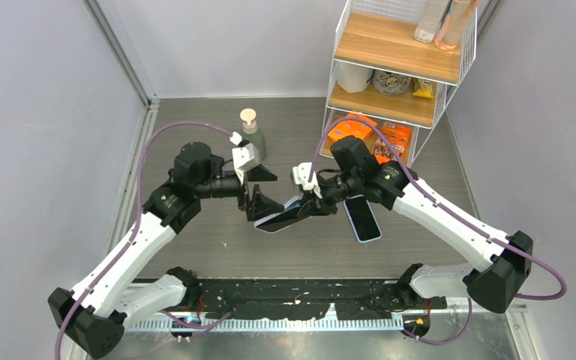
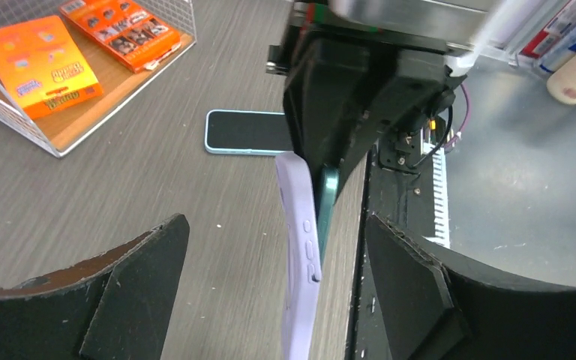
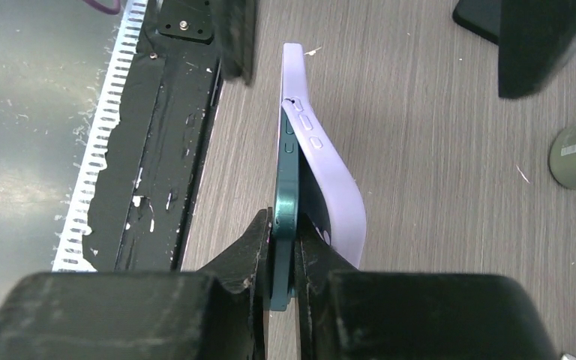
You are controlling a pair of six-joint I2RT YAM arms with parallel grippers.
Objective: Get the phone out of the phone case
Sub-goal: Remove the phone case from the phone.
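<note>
A teal phone [image 3: 285, 187] sits partly in a lilac case [image 3: 334, 187], held on edge above the table between the two arms [image 1: 281, 217]. My right gripper [image 3: 283, 225] is shut on the phone's near end, where the case has peeled away and bends off to the right. The far end of the phone is still inside the case. My left gripper [image 2: 276, 225] is open wide, with the case [image 2: 300, 262] standing between its fingers [image 2: 139, 292] and touching neither. In the top view the left gripper [image 1: 256, 201] faces the right gripper [image 1: 311, 204].
A second phone with a pale blue rim [image 1: 362, 217] lies flat under the right arm. A green pump bottle [image 1: 252, 135] stands behind the left gripper. A wire shelf [image 1: 420, 131] with orange boxes [image 2: 41, 64] is at the back right. A black strip [image 1: 300, 296] lines the near edge.
</note>
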